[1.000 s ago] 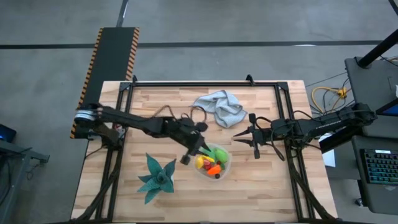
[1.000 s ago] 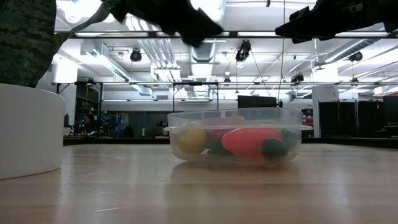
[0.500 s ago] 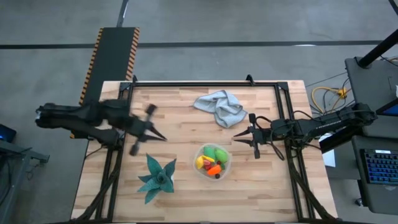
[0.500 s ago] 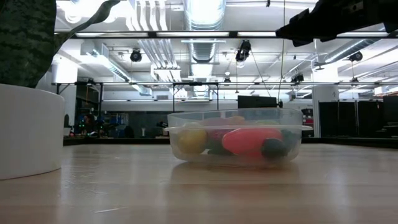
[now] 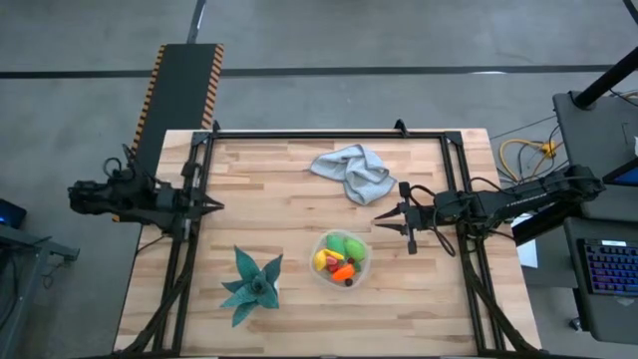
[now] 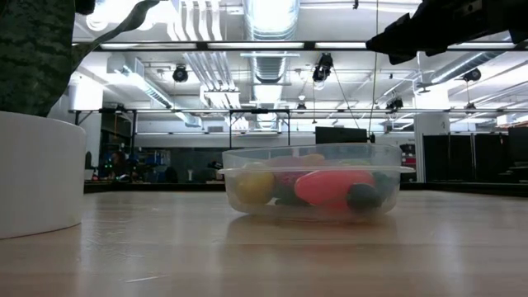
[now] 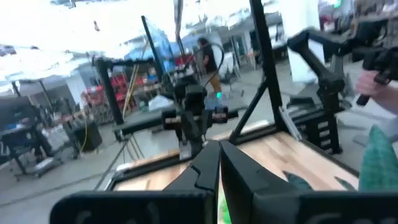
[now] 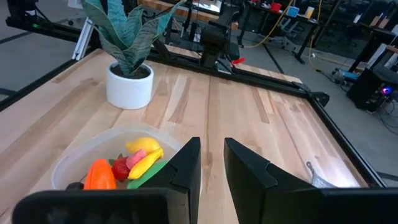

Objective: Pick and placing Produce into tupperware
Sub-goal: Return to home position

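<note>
The clear round tupperware [image 5: 341,258] [image 6: 313,177] [image 8: 93,163] stands on the table right of the middle, near the front. The produce [image 5: 339,261] [image 8: 134,163] lies inside it: green, yellow, orange, red and dark pieces. My left gripper [image 5: 216,206] [image 7: 219,148] is shut and hangs at the table's left edge, far from the tupperware. My right gripper [image 5: 378,219] [image 8: 212,143] hovers right of the tupperware and a little farther back, above table height, pointing left, its fingers a narrow gap apart. Neither holds anything.
A teal spiky plant [image 5: 251,282] in a white pot [image 6: 33,173] [image 8: 129,84] stands left of the tupperware near the front edge. A grey-blue cloth [image 5: 354,171] lies crumpled toward the far edge. Bare wood lies between the left gripper and the tupperware.
My left arm has swung away from above the tupperware toward the table's left edge, leaving the low view. The tupperware and the produce in it have stayed where they were.
</note>
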Motion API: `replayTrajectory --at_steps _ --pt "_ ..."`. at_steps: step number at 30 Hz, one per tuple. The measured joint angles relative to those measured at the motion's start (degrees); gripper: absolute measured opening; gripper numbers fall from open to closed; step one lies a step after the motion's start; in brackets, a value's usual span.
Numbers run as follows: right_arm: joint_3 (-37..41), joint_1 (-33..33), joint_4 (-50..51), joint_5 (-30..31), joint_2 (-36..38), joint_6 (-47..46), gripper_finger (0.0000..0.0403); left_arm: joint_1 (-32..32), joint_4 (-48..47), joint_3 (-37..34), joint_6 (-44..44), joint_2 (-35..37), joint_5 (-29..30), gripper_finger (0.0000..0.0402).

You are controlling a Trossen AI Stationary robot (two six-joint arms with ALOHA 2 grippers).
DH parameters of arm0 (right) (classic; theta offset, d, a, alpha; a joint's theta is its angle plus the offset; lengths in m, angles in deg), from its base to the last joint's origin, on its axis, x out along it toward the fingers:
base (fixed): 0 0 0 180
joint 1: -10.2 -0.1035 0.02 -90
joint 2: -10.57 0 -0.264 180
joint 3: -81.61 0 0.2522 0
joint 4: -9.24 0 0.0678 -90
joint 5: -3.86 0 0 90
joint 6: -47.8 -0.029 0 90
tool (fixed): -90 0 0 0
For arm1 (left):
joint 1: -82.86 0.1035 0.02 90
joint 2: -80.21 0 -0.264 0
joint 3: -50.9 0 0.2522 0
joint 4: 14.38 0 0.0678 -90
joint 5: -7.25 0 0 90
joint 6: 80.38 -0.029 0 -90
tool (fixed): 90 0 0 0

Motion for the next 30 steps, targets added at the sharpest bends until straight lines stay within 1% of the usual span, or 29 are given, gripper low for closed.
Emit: replayTrajectory --at_steps 3,9,11,17,26,29,30 --pt "0.01 0.00 0.00 0.00 0.00 -0.01 0.0063 0.02 3.52 -4.63 -0.24 3.31 0.27 0.0000" --pt "0.00 0.00 -0.07 0.00 0.00 0.00 0.0063 0.13 7.57 -12.34 -1.04 6.46 8.92 0.0000" --pt "-0.01 0.00 -0.09 0.00 0.00 0.02 0.0063 0.16 8.79 -13.98 -0.84 7.25 10.42 0.0000" --pt "0.01 0.00 -0.47 0.00 0.00 2.09 0.0063 0.94 9.91 -16.94 0.42 10.38 10.62 0.0000" --pt "-0.01 0.00 -1.90 0.00 0.00 4.19 0.0063 2.07 10.38 -22.82 6.46 10.38 10.77 0.0000" --pt "0.00 0.00 -1.93 0.00 0.00 4.44 0.0063 3.20 13.56 -24.51 6.46 10.49 10.56 0.0000" --pt "0.00 0.00 -1.98 0.02 0.00 4.55 0.0063 3.72 13.93 -24.90 6.55 10.49 9.52 0.0000"
